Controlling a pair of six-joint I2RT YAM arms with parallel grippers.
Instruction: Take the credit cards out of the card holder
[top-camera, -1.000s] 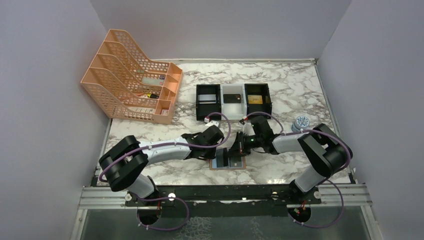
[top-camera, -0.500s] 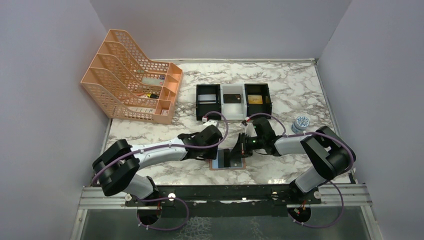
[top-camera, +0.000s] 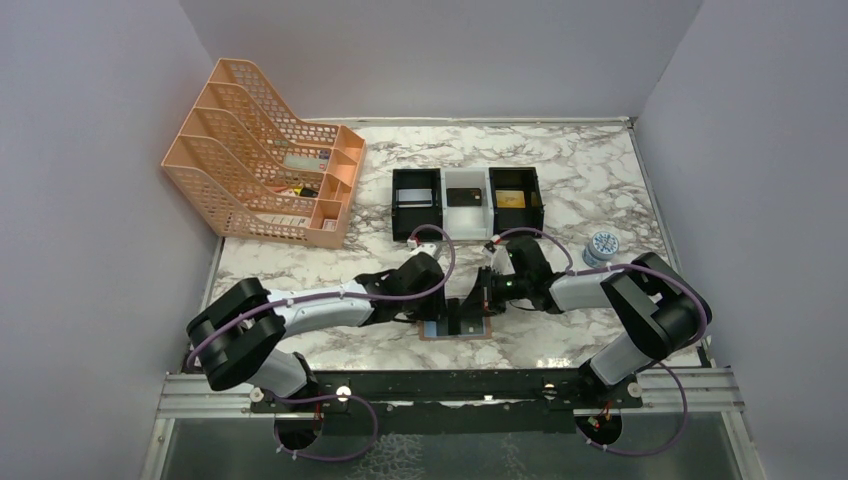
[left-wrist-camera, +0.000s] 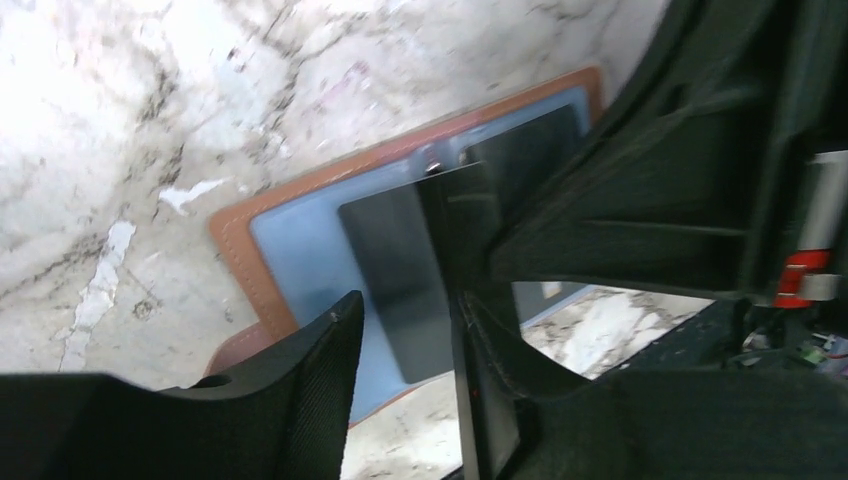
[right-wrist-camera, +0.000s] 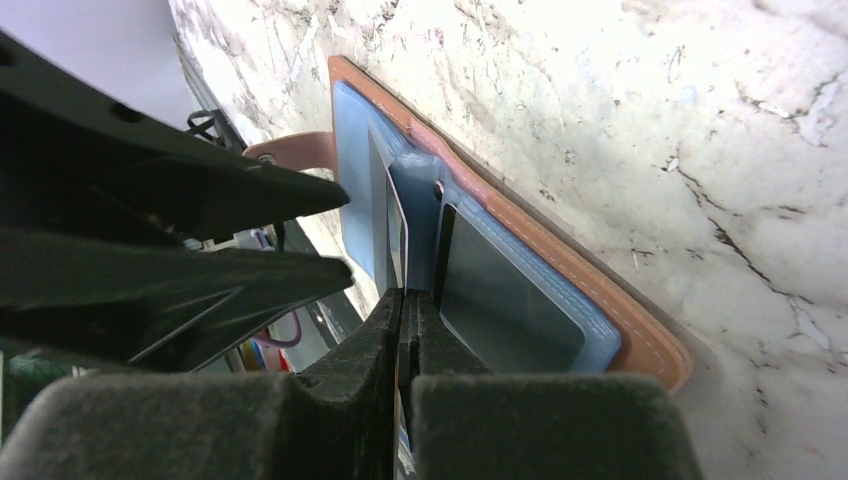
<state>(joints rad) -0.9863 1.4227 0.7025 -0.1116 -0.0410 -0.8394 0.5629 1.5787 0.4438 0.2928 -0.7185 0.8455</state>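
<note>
Closing back in on the card holder (left-wrist-camera: 290, 245), your left gripper (left-wrist-camera: 410, 320) now covers more of the blue lining in the overhead view than it did half a second ago, after a short retreat. Its jaws stand part-way apart and grip nothing; they straddle the dark grey card (left-wrist-camera: 395, 260), which sits in its pocket on the open wallet at the near edge of the marble table (top-camera: 600, 180).

Your right gripper (right-wrist-camera: 408, 300) has not shifted. It is pinched tight on the thin middle leaf (right-wrist-camera: 415, 215) of the wallet and holds it upright, so the pocket is exposed. That reads as a fresh approach for the pull, with the card not yet gripped.

The upright leaf sits just beside the card, and the right gripper's body crowds the same spot, leaving little room to close.

Farther back stand three box trays (top-camera: 465, 190) in a row: what look like a dark card (top-camera: 463, 197) in the white one and a gold card (top-camera: 510, 198) in the black one to the right. An orange mesh file rack (top-camera: 260, 150) stands at the far left, and a small round blue-and-white object (top-camera: 602, 243) lies to the right.
</note>
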